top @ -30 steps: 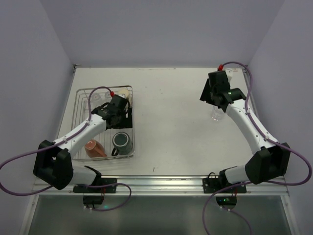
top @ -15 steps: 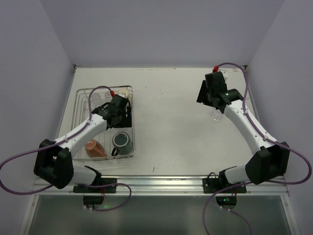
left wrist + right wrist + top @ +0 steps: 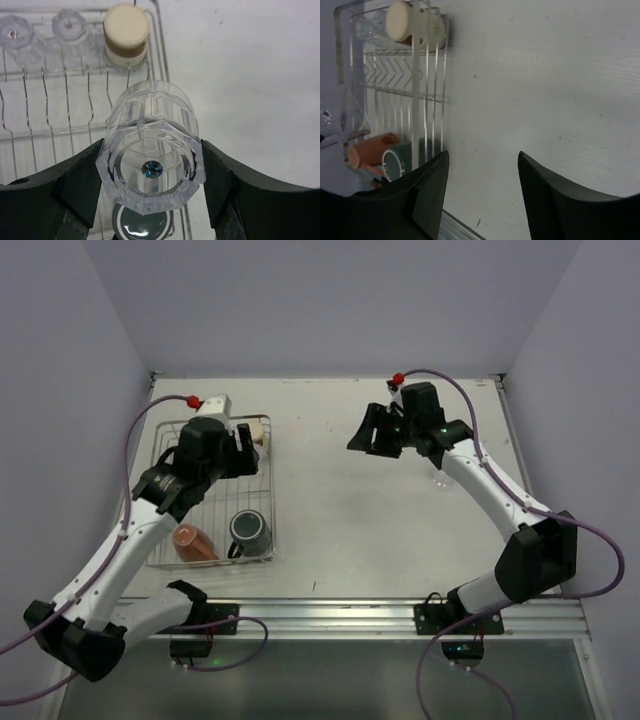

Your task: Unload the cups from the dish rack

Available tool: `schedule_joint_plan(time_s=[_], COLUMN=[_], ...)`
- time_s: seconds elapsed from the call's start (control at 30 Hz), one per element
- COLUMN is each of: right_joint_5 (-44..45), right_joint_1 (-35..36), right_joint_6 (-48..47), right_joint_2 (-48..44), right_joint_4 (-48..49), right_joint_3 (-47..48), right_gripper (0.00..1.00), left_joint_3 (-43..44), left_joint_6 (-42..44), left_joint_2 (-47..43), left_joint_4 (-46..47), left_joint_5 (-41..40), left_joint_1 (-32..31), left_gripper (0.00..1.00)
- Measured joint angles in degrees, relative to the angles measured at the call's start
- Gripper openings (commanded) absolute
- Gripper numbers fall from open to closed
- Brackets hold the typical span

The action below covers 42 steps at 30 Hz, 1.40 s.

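The left gripper (image 3: pixel 150 167) is clamped on a clear glass (image 3: pixel 150 145); each finger (image 3: pixel 75 187) presses against one side of the glass, whose faceted end faces the wrist camera. The glass is held above the right-hand part of the dish rack (image 3: pixel 165 455), a silver wire basket that stands along the left edge of the counter (image 3: pixel 340 530). The dark mug (image 3: pixel 142 229) shows directly below the held glass, in the near right corner of the rack. An orange-red cup (image 3: pixel 193 542) lies on its side just to the left of the mug. A beige-brown cup (image 3: pixel 126 32) rests at the far right corner of the rack, and two more clear glasses (image 3: pixel 17 37) (image 3: pixel 70 27) sit beside it along the far wall. The right gripper (image 3: pixel 482 157) hangs over bare counter around the middle, well apart from the rack; its fingers (image 3: pixel 427 195) are spread and hold nothing. Another clear glass (image 3: pixel 440 480) stands on the counter toward the right edge, just beside the right arm's forearm.
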Motion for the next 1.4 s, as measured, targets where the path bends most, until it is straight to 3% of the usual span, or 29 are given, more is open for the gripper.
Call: schedule_joint_plan(time_s=[0.2, 0.47, 0.7, 0.97, 1.07, 1.27, 1.37, 1.4], right_joint_5=[-19.5, -40.3, -46.0, -47.4, -47.5, -47.8, -49.3, -49.4], right_joint_1=[0.0, 0.5, 3.1, 7.2, 8.1, 8.3, 8.2, 8.0], right_joint_6=[9.8, 40.9, 68.3, 80.0, 81.2, 81.9, 82.1, 82.3], right_joint_2=[5.2, 10.7, 19.6, 24.8, 25.9, 28.2, 28.7, 28.7], right_joint_4=[11.8, 51.3, 85.0, 97.2, 99.8, 104.2, 107.7, 108.2], right_joint_3=[-0.8, -12.2, -12.9, -9.5, -7.0, -4.4, -3.3, -3.3], right_gripper=[0.59, 0.58, 0.57, 0.56, 0.5, 0.0, 0.0, 0.0], left_joint_3=[0.3, -7.5, -9.5, -9.8, -10.5, -12.0, -12.7, -12.7], left_joint_6=[0.4, 0.3, -0.7, -1.2, -1.4, -4.0, -5.9, -6.0], left_joint_2=[-9.6, -14.0, -13.5, -13.5, -13.4, -13.0, -12.4, -12.3], left_joint_4=[6.8, 16.5, 20.7, 23.4, 24.5, 27.3, 27.5, 27.9], left_joint_5=[6.6, 16.3, 20.6, 22.6, 23.4, 27.0, 29.6, 30.0], left_joint_1=[0.0, 0.0, 0.0, 0.0, 0.0, 0.0, 0.3, 0.4], left_gripper=[0.0, 0.0, 0.0, 0.0, 0.0, 0.0, 0.0, 0.12])
